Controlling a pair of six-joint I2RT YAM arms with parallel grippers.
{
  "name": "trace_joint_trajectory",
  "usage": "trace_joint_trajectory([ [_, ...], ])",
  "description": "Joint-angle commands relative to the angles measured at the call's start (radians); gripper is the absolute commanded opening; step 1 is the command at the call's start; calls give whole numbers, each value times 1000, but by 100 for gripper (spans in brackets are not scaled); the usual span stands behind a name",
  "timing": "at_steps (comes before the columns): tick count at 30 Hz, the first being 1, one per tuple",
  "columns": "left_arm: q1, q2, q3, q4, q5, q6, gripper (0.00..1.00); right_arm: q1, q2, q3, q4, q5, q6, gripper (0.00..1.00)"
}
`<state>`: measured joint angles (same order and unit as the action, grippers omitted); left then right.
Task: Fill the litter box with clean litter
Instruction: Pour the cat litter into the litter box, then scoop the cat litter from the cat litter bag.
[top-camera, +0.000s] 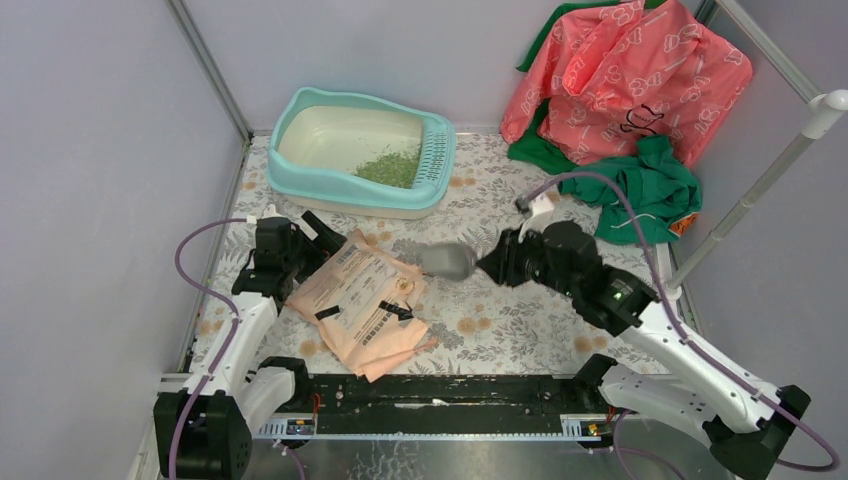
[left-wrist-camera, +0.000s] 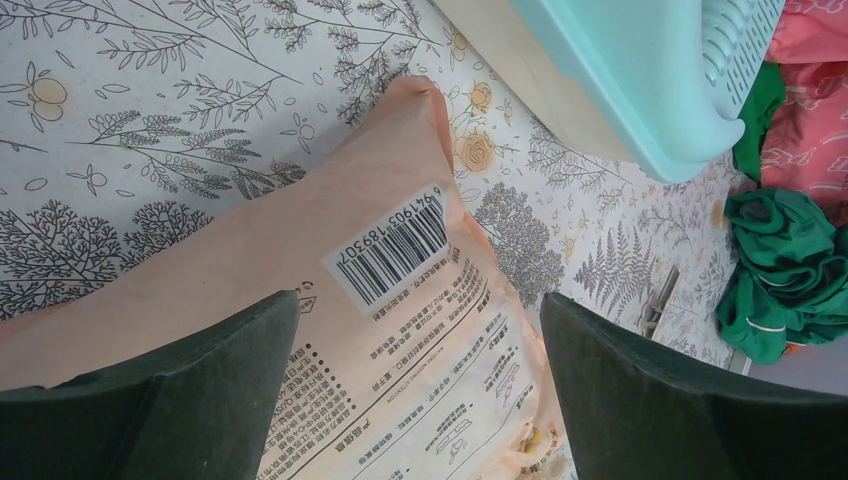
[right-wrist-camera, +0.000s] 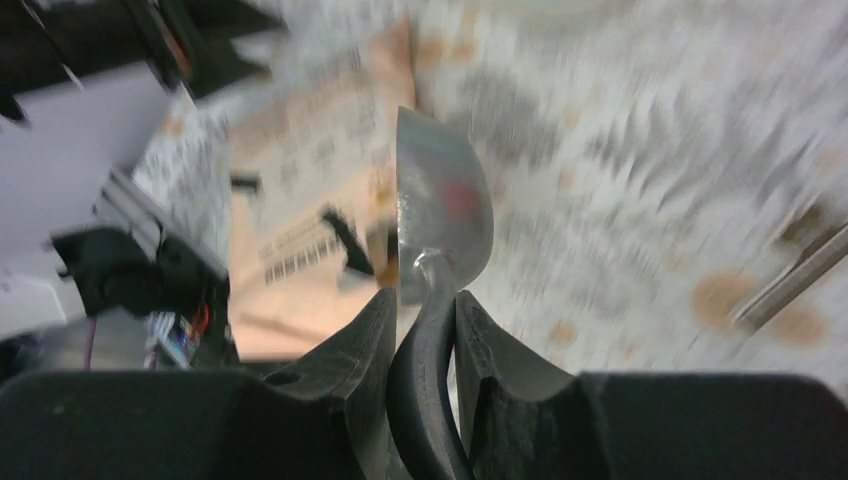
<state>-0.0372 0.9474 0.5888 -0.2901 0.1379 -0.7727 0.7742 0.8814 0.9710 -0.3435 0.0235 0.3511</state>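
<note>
We list the following.

1. Litter box (top-camera: 300, 108): stands at the far side of the table (top-camera: 520, 325), left of centre, near the back wall. Its grille end is to the right.
2. Litter (top-camera: 390, 167): a thin green patch in the basin, lying against the grille end. We see the rest of the basin floor bare.
3. Bag (top-camera: 365, 300): peach paper, lying flat near the left arm with its barcode side up.
4. Left gripper (left-wrist-camera: 418, 305): jaws spread wide and holding nothing, set over the bag's far left corner. We cannot tell whether the fingers touch the paper.
5. Right gripper (right-wrist-camera: 425, 300): clamped on the handle of the scoop (top-camera: 448, 261).
6. Scoop: grey, its bowl pointing left, just beside the bag's far right corner. The wrist view is blurred, so we cannot tell its contents.
7. Pink cloth (top-camera: 625, 80) and green cloth (top-camera: 650, 185): heaped at the far right corner.
</note>
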Motion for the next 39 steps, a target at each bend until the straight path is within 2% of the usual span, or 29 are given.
trace_joint_trajectory([
  [1,9,-1,32,33,-10,18,99,5,-63,-168,-31,-207,225,0],
  [7,10,-5,20,37,-6,14,99,7,-119,-260,-7,-202,268,0],
  [19,10,-12,20,21,-10,13,99,6,3,-344,256,-234,331,0],
  [26,10,-9,28,24,-7,13,99,7,17,-392,411,-209,366,0],
  [39,12,-7,33,25,-16,13,99,18,174,-680,1051,-246,628,0],
])
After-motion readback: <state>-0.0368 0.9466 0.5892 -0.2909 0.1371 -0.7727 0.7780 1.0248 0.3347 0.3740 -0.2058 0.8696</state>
